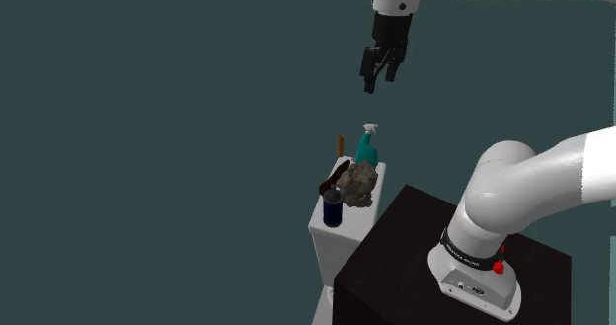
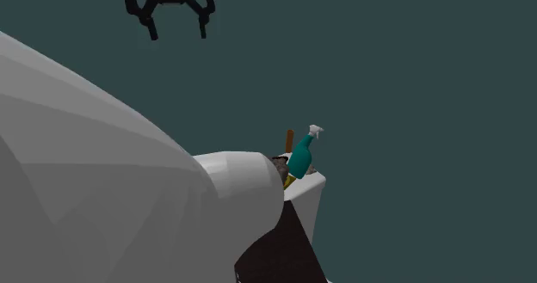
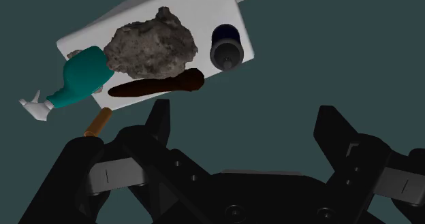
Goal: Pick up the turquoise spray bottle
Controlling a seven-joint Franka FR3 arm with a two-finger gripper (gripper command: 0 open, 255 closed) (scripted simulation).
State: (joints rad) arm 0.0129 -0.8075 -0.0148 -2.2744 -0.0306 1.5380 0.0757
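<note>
The turquoise spray bottle [image 1: 366, 147] with a white trigger head stands upright at the far corner of a small white table [image 1: 325, 232]. In the second exterior view the spray bottle [image 2: 301, 156] peeks out past the white arm link. My black gripper [image 1: 379, 77] hangs open high above the bottle, with nothing between its fingers. The gripper [image 2: 178, 27] sits near the second exterior view's top edge, fingers spread. In the wrist view the bottle [image 3: 80, 80] lies beyond the open gripper [image 3: 245, 127], off toward one finger [image 3: 161, 118].
On the table beside the bottle sit a grey rock [image 1: 359, 182], a dark blue bottle [image 1: 333, 207] and a brown-handled dark tool [image 1: 334, 175]. The dark stand [image 1: 395, 264] adjoins the table. A large white arm link [image 2: 103, 178] blocks much of the second exterior view.
</note>
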